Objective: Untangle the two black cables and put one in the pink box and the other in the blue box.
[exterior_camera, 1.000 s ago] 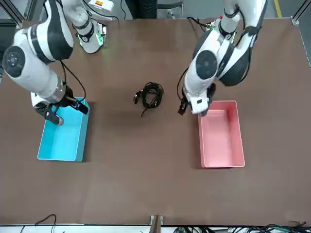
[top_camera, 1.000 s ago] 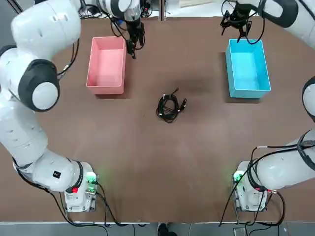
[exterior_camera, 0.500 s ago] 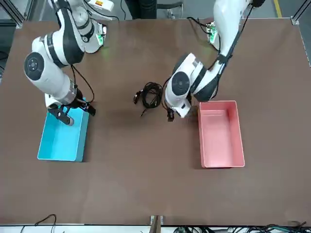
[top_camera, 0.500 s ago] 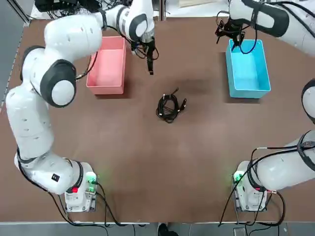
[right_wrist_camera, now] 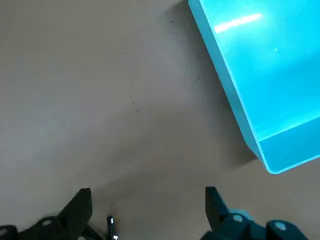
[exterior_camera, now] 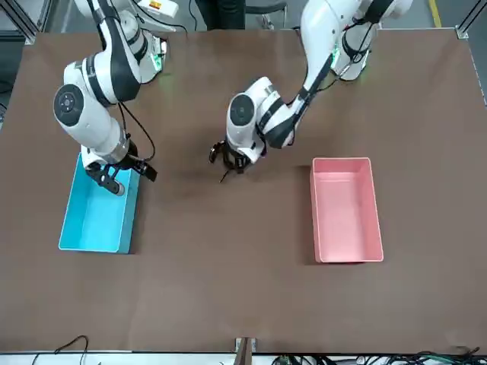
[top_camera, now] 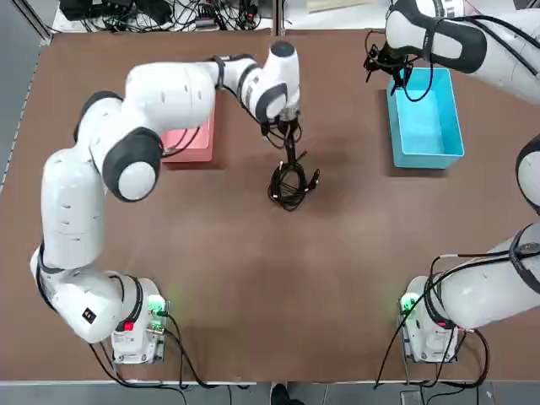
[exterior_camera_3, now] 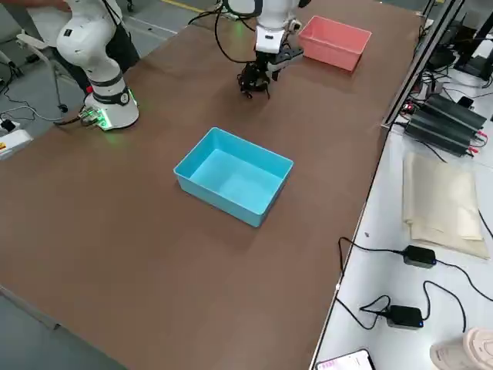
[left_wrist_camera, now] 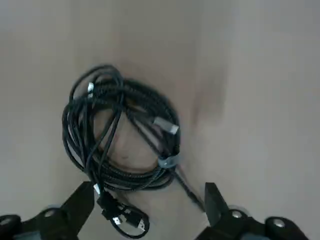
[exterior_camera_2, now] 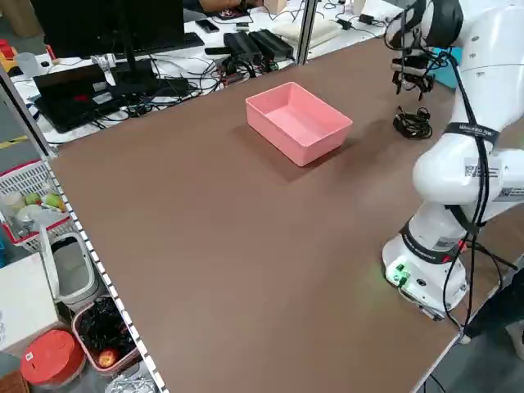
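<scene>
Left pincer [left_wrist_camera: 150, 194] hovers over brown tabletop [top_camera: 228, 278].

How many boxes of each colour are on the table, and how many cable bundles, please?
Pink box: 1
Blue box: 1
Black cable bundle, under the left gripper: 1
Total: 3
</scene>
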